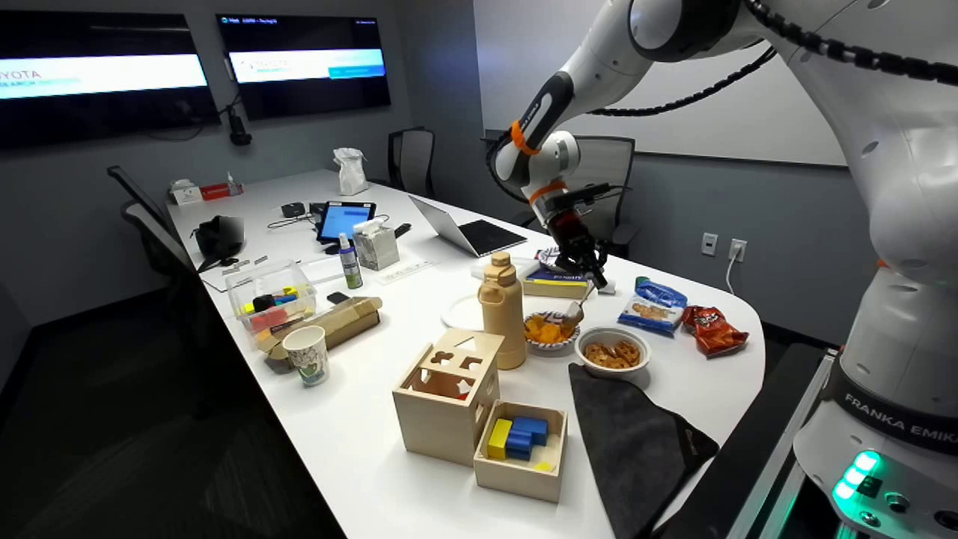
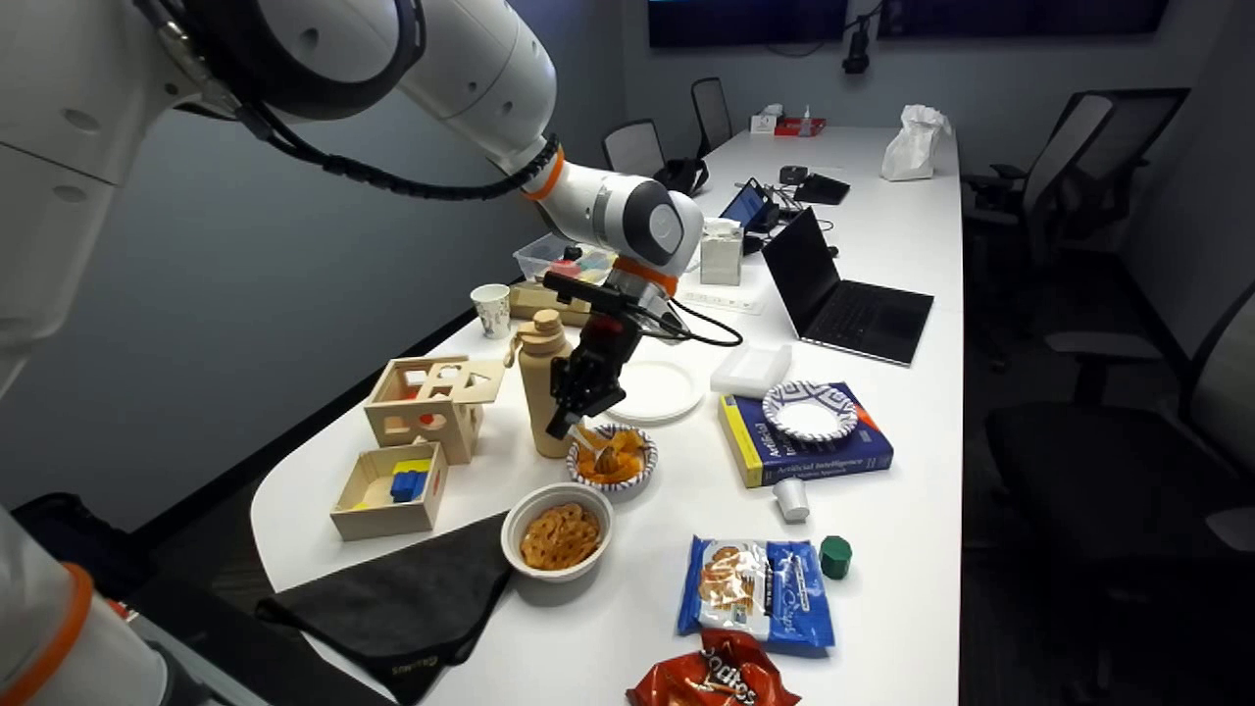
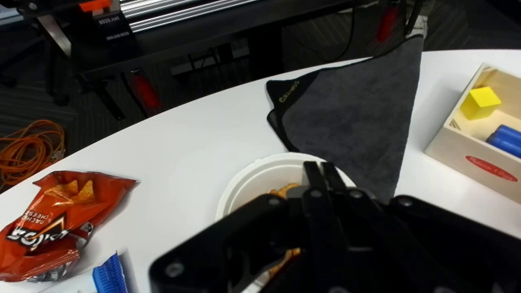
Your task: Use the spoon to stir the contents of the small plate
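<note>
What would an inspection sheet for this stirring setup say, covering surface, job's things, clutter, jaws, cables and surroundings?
Surface: white table, crowded.
Job's things: spoon angled down at the orange food on the small plate; exact contact hard to confirm.
Clutter: tan bottle beside the small plate; white bowl of brown snacks, red packet and wooden shape sorter also out.
Jaws: shut on the spoon.
Cables: black cable along the arm; orange cable coiled on the floor.
Surroundings: chairs, lit wall screens.
</note>
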`<state>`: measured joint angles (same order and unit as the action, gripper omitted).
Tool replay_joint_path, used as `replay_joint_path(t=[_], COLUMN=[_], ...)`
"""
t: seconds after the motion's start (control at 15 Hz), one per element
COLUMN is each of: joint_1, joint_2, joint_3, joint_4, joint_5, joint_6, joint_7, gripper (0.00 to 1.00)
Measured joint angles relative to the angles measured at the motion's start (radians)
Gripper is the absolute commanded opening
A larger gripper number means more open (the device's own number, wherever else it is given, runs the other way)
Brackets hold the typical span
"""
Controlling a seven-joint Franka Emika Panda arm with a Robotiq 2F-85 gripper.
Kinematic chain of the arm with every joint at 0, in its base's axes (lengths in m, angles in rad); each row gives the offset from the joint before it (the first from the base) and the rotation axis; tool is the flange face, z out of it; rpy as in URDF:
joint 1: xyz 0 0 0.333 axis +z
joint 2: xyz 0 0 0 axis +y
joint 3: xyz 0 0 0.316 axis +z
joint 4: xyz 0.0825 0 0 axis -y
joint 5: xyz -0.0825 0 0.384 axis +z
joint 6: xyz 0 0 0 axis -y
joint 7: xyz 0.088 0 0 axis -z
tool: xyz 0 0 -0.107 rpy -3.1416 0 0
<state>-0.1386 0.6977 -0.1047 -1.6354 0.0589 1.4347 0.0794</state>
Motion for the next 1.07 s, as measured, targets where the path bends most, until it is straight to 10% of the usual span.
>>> replay_joint_path(t=[1.07], joint_1=[-0.006], joint_2=[-0.001], joint_3=[0.020], joint_4=[0.010], joint_5=[0.021], joint_6=[0.066], joint_7=[-0.121], gripper=[0.01])
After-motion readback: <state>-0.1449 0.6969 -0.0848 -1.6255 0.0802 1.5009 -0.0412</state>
